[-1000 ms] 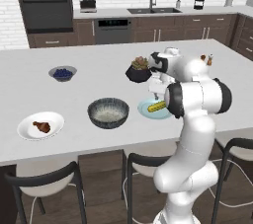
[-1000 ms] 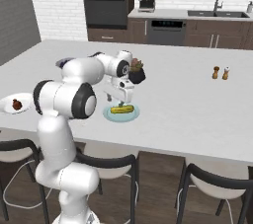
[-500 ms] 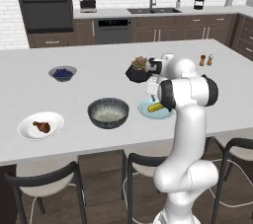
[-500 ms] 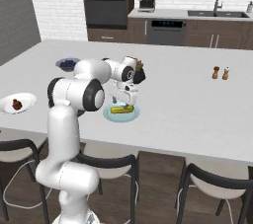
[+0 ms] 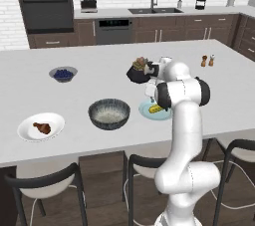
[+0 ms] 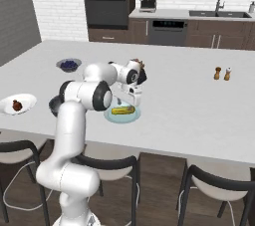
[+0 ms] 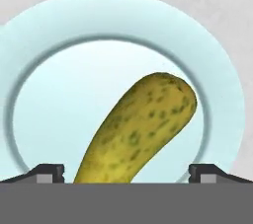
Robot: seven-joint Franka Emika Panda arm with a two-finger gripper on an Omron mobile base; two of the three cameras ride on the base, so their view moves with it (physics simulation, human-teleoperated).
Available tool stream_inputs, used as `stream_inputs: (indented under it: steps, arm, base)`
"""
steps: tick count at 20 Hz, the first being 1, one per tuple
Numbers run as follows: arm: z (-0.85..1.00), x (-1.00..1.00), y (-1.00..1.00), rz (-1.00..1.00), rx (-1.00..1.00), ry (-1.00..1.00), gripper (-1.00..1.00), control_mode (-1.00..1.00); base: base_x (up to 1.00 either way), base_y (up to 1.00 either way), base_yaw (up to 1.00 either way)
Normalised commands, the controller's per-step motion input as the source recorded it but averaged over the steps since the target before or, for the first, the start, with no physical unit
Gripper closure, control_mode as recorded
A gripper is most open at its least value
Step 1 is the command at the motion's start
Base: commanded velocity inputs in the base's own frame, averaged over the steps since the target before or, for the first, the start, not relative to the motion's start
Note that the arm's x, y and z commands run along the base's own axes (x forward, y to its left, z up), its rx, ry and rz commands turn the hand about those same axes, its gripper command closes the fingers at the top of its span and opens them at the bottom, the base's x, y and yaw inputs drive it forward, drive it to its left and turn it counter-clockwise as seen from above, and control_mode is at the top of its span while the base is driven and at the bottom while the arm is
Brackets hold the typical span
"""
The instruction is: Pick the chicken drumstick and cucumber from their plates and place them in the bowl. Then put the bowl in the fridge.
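So we've got the gripper (image 7: 126, 171) spread wide, holding nothing, right over the cucumber (image 7: 138, 129) on the pale blue-green plate (image 7: 217, 70). In the hand view its long axis runs from bottom centre up toward the right, slanted across the line between the fingertips (image 7: 49, 171), so we'd guess a small wrist roll first.

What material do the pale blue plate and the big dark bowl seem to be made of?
Pale blue plate: probably glazed ceramic, with a smooth, even surface and a soft sheen. Dark bowl: perhaps stoneware, grey and speckled outside, whitish matte inside. Being rendered, both stay uncertain.
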Motion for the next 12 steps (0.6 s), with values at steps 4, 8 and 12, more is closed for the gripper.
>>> stream_inputs:
  steps: [4,8,12]
  arm:
    - [-0.28,0.25,-0.06,0.0,0.0,0.0,-1.0,-1.0]
    - [-0.2,0.03,0.0,0.0,0.0,0.0,-1.0,-1.0]
    - [-0.26,-0.08,0.0,0.0,0.0,0.04,-1.0,-1.0]
  base:
    - [0.0,0.0,0.0]
    - [0.0,0.0,0.0]
    - [0.0,0.0,0.0]
